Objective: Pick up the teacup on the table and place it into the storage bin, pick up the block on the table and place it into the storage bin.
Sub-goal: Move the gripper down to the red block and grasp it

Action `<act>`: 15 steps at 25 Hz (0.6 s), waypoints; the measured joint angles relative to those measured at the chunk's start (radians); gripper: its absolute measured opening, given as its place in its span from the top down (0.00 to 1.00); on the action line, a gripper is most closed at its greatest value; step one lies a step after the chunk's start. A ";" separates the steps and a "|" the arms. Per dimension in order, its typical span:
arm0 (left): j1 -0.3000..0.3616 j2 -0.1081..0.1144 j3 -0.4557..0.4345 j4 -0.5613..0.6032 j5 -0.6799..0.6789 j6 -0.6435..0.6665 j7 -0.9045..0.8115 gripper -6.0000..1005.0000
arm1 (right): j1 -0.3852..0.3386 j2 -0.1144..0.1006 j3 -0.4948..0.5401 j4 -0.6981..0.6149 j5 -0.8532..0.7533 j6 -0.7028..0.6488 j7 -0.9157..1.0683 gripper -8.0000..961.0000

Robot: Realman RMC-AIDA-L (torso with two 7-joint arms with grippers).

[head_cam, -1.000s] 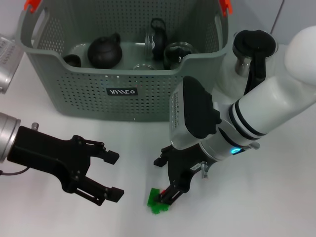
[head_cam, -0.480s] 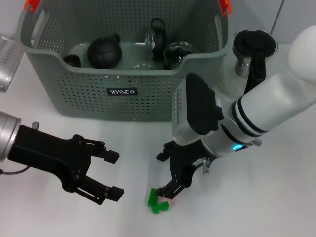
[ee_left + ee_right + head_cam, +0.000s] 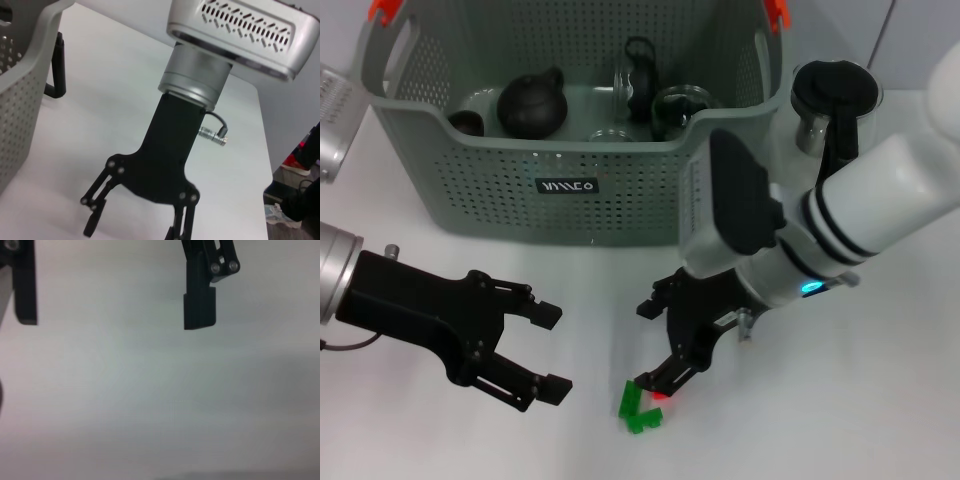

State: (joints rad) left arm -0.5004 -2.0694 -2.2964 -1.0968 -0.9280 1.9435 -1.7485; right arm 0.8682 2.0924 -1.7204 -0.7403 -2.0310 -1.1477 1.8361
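Observation:
Two green blocks [image 3: 638,408], with a small red piece [image 3: 658,396] beside them, lie on the white table near the front. My right gripper [image 3: 652,346] is open just beyond and above the blocks, and its nearer finger [image 3: 656,380] hangs close over the red piece. The right wrist view shows two fingers [image 3: 200,305] wide apart over bare table. My left gripper [image 3: 550,352] is open and empty to the left of the blocks; it also shows in the left wrist view [image 3: 135,229]. The grey storage bin [image 3: 570,185] stands behind. No teacup shows on the table.
Inside the bin lie a dark teapot [image 3: 530,100], a small dark cup [image 3: 468,122] and several glass pieces [image 3: 680,105]. A glass jug with a black lid [image 3: 832,105] stands right of the bin, behind my right arm. The bin's wall shows in the left wrist view [image 3: 20,100].
My right gripper has pulled up and to the right, off the green blocks, which stay on the table. The left arm has not moved.

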 joint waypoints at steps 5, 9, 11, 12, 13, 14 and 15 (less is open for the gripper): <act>-0.001 -0.003 0.000 0.000 0.000 0.000 0.000 0.04 | -0.004 0.000 0.100 -0.013 -0.102 -0.091 0.024 0.02; -0.006 -0.006 0.000 0.000 0.000 0.001 0.000 0.04 | 0.008 0.003 0.119 -0.021 -0.181 -0.133 0.068 0.02; -0.009 -0.008 0.000 0.000 0.000 0.001 0.000 0.04 | 0.017 0.005 0.118 -0.025 -0.200 -0.154 0.085 0.02; -0.010 -0.009 0.000 0.000 0.000 0.000 0.000 0.04 | 0.023 0.005 0.117 -0.026 -0.203 -0.165 0.089 0.02; -0.010 -0.010 0.000 0.000 0.000 -0.001 0.000 0.04 | 0.031 0.006 0.115 -0.026 -0.205 -0.173 0.091 0.02; -0.011 -0.010 0.000 0.000 0.000 -0.001 0.000 0.04 | 0.038 0.006 0.113 -0.026 -0.207 -0.177 0.095 0.02; -0.011 -0.011 0.000 0.000 0.000 -0.001 0.000 0.04 | 0.045 0.007 0.110 -0.026 -0.209 -0.183 0.098 0.02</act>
State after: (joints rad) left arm -0.5111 -2.0802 -2.2964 -1.0968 -0.9280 1.9425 -1.7487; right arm 0.9137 2.0990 -1.6099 -0.7661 -2.2403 -1.3307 1.9343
